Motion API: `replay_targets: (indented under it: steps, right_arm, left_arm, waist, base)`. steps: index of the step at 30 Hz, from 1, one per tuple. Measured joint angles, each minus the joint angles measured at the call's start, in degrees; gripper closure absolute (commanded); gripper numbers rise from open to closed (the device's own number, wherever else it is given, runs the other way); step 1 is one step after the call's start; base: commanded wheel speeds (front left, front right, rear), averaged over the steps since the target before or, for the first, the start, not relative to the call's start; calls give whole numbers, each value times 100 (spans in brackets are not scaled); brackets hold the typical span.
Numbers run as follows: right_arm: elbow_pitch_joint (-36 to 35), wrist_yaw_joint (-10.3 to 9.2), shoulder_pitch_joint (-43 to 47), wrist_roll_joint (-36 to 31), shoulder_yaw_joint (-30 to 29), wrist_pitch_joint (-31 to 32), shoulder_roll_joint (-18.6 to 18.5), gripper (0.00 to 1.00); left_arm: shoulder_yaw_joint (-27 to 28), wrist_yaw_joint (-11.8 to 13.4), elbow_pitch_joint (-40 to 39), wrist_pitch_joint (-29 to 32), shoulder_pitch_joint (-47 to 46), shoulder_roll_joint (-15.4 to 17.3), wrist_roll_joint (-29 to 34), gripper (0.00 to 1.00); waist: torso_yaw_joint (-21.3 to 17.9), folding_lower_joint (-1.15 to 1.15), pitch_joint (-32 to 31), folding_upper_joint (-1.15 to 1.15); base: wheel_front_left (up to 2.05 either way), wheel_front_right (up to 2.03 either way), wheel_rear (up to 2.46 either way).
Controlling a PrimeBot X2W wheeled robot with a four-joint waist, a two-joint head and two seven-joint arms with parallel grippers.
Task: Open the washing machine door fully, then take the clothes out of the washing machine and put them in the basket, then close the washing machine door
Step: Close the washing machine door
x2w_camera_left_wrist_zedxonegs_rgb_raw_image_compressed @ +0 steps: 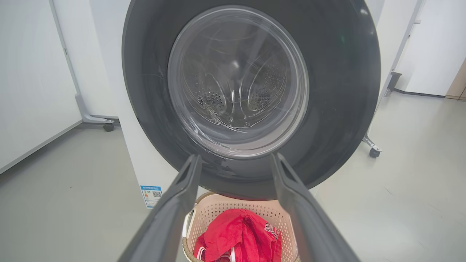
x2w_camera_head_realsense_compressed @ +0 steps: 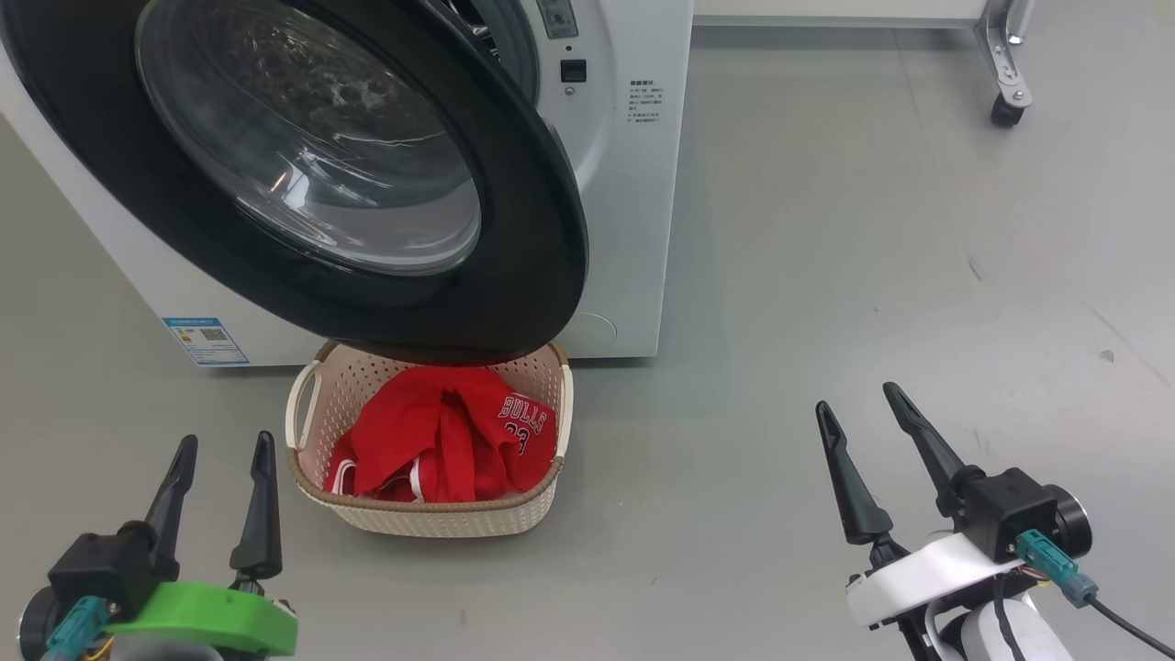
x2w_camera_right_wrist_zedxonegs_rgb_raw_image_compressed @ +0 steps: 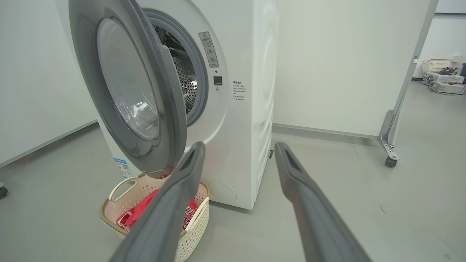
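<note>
**Both claws standing open and empty**

The left claw (x2w_camera_head_realsense_compressed: 227, 439) is sitting at the lower left of the head view. Its two dark fingers (x2w_camera_head_realsense_compressed: 260, 496) are pointing up and standing apart with nothing between them, ahead of a green wrist bracket (x2w_camera_head_realsense_compressed: 216, 620). The right claw (x2w_camera_head_realsense_compressed: 856, 397) is sitting at the lower right with its fingers leaning up and leftward, likewise spread and gripping nothing, on a white wrist piece (x2w_camera_head_realsense_compressed: 927, 574).

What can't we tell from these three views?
- Drum contents: head view, the glossy black-rimmed round glass door covers the opening; right wrist view, a sliver of dimpled steel drum past the door edge.
- Cream perforated plastic basket, rear rim: head view, under the door.
- Red garments, head view: bunched, count unclear.
- White washing machine label print, head view: too small.
</note>
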Motion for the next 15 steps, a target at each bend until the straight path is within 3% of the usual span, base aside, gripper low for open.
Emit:
replay_targets:
  steps: [15]
  right_arm:
    - [5, 1, -1, 0, 0, 0, 15, 0]
  left_arm:
    - [269, -112, -181, 0, 215, -309, 266, 0]
  waist:
    - [-3, 0, 42, 0]
  base:
    - [0, 0, 0]
